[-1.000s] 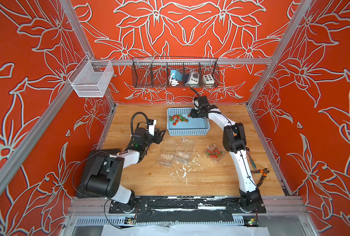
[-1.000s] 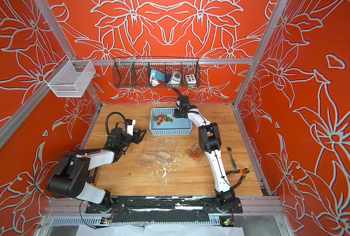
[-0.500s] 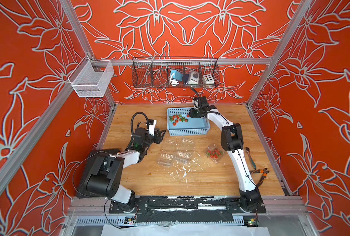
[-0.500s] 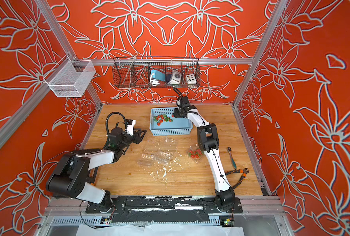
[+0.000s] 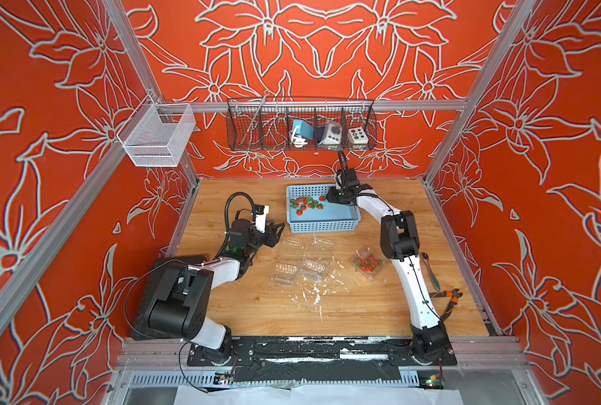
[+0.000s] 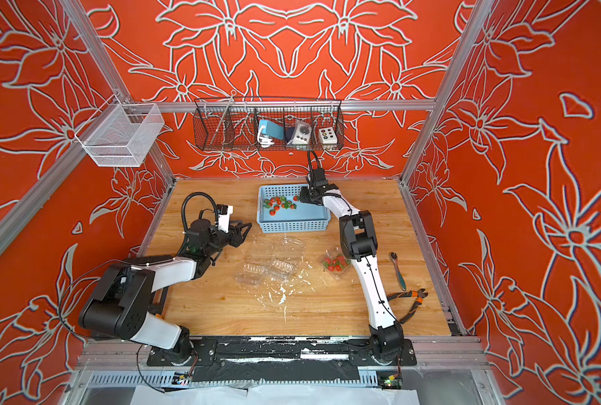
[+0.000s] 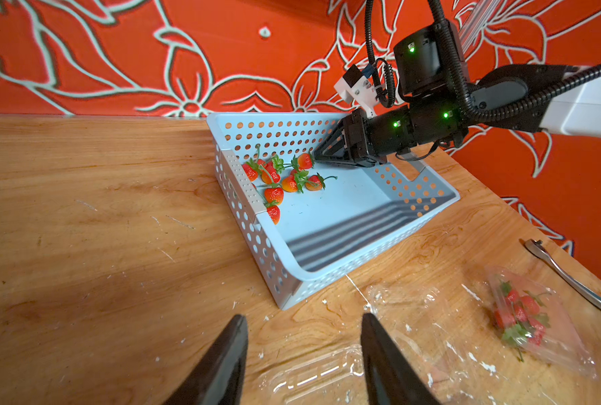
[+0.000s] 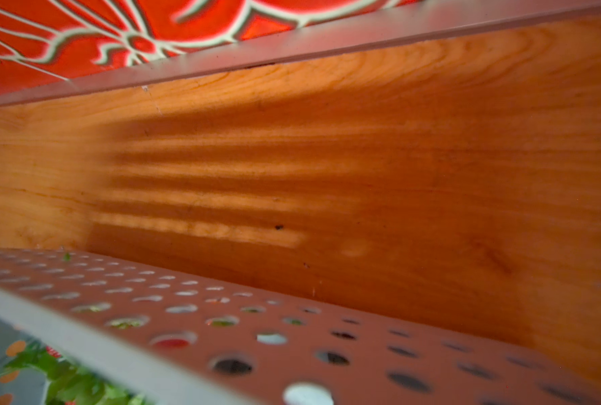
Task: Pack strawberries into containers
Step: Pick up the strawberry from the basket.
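Strawberries [image 5: 304, 203] sit bunched in the left rear part of the blue basket [image 5: 321, 226] at the back of the bench [image 5: 257, 308], stems and green caps tangled. Right gripper [image 7: 314, 158] reaches into the basket from its right side, low and tilted about halfway down. Its jaws are narrowed to a tip that touches the red end of one strawberry [image 7: 305, 160] lying just off the bunch. Can't tell if that berry is pinched or only touched. Right wrist view gives no help: blurred perforated basket wall [image 8: 221, 315], bench beyond, a bit of green leaf in one corner. Left gripper [image 5: 278, 229] hovers over bare bench just left of the basket's front corner. Its dark fingers [image 7: 228, 350] stand apart with a clear gap and nothing between them. Clear containers lie in front of the basket. One empty container [image 5: 307, 242] is just in front of it, hard to see. More empty clear plastic [image 5: 300, 270] sits mid-bench. A filled container [image 5: 369, 264] holding several red berries is beside the right arm's elbow. Wrench [image 5: 429, 271] and pliers [image 5: 449, 301] lie near the right edge.
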